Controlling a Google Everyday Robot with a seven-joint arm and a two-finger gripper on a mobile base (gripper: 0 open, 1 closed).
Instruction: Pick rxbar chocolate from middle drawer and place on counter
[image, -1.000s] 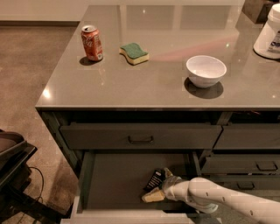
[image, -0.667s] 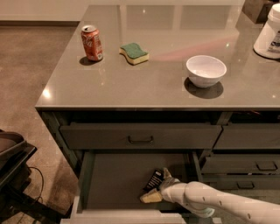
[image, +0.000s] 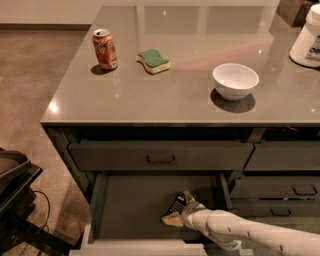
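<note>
Edging leftward since a second ago, the gripper (image: 180, 209) sits low in the middle drawer's (image: 130, 210) right side, fingers spread astride the rxbar chocolate (image: 176, 204). Judging by this, the grasp, lift and counter (image: 165, 100) placement remain.

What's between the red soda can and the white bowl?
In the camera view, a green-and-yellow sponge lies between the red soda can and white bowl. The gripper is down in the open grey-green middle drawer, at the small black rxbar wrapper.
</note>
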